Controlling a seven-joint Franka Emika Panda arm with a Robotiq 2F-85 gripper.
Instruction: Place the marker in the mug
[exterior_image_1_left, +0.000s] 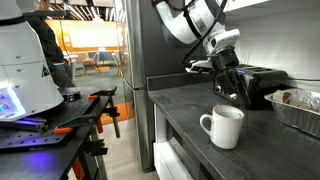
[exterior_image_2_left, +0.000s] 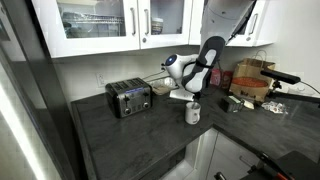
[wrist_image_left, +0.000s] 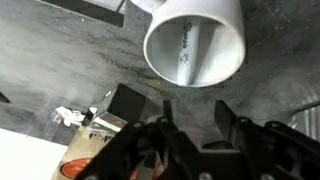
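The white mug (exterior_image_1_left: 225, 127) stands on the dark counter with its handle toward the counter's edge. It also shows in an exterior view (exterior_image_2_left: 193, 113) and, from above, in the wrist view (wrist_image_left: 160, 45). A pale stick with dark lettering, the marker (wrist_image_left: 192, 55), leans inside the mug; its red-orange end does not show. My gripper (wrist_image_left: 195, 115) hangs just above the mug (exterior_image_1_left: 232, 95), open, with nothing between its fingers. It also shows in an exterior view (exterior_image_2_left: 193, 96).
A black-and-silver toaster (exterior_image_2_left: 128, 97) stands at the back of the counter, behind the arm in an exterior view (exterior_image_1_left: 268, 85). A foil tray (exterior_image_1_left: 300, 110) lies beside the mug. Boxes and clutter (exterior_image_2_left: 250, 85) sit further along the counter. White cabinets hang overhead.
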